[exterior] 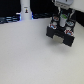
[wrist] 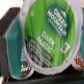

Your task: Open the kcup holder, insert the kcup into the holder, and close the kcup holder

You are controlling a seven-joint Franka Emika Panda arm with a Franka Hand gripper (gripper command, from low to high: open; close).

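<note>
My hand (exterior: 62,22) clamped on pod (wrist: 49,36), right over black holder (exterior: 60,34) at bench (exterior: 30,60) far edge. Risks: pod sits tilted in grip, catches holder rim, jams. Can't tell if holder open; if not, collision.

Both views low-res, blurred; table bright, washed out; background dark.

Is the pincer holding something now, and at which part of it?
Apparently yes: the kcup fills the wrist view, lid toward the camera, so the pincer seems to hold it above the kcup holder. The gripped part cannot be told.
</note>
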